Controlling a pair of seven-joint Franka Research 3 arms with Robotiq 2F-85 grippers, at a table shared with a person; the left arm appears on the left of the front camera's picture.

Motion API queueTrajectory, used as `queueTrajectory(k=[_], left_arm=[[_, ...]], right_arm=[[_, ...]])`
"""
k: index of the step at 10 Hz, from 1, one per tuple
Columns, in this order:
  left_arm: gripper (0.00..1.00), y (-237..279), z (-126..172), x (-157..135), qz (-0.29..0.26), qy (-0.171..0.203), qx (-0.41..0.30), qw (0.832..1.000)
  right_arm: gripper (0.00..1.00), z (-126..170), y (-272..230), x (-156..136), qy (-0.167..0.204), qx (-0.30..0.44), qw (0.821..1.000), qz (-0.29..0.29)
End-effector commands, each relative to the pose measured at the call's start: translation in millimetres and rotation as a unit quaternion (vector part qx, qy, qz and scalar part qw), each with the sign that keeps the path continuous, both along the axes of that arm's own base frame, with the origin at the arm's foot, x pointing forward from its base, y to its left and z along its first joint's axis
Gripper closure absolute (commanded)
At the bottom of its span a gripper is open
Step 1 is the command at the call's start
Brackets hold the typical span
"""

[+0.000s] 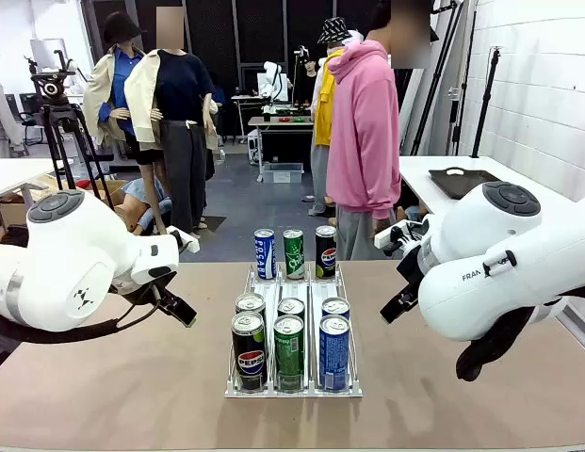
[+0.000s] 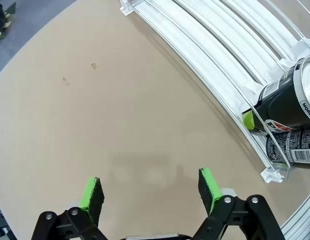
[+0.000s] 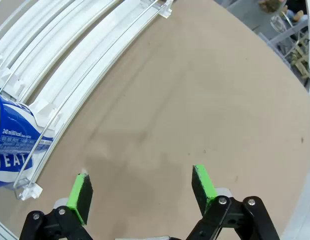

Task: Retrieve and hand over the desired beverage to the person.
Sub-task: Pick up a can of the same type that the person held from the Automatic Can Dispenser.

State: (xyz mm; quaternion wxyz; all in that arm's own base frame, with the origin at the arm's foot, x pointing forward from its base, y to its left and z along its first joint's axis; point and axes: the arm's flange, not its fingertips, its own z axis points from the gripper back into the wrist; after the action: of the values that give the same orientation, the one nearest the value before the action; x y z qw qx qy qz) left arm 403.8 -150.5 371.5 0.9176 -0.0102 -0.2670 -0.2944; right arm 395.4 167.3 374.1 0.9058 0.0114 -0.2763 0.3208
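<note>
Standing at the far side of the table (image 1: 113, 377), the person (image 1: 365, 122) in the pink hoodie was turned side-on to the white rack (image 1: 292, 390) of cans at its middle. Three cans stood upright at the rack's far end, and six more sat in three lanes nearer the robot, with a black Pepsi can (image 1: 249, 350), a green can (image 1: 288, 350) and a blue can (image 1: 333, 350) in front. Which drink was wanted could not be told. The left gripper (image 2: 150, 187) hung over bare tabletop beside the rack, jaws spread wide and empty; the right gripper (image 3: 142, 192) did likewise on the other side.
</note>
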Motion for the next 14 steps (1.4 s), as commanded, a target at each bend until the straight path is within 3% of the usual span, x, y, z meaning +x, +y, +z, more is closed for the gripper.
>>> queueTrajectory(k=[1,14], left_arm=[[0.0,0.0,0.0,0.0,0.0,0.0,0.0,1.0],[0.0,0.0,0.0,0.0,0.0,0.0,0.0,1.0]], right_arm=[[0.0,0.0,0.0,0.0,0.0,0.0,1.0,0.0],[0.0,0.0,0.0,0.0,0.0,0.0,1.0,0.0]])
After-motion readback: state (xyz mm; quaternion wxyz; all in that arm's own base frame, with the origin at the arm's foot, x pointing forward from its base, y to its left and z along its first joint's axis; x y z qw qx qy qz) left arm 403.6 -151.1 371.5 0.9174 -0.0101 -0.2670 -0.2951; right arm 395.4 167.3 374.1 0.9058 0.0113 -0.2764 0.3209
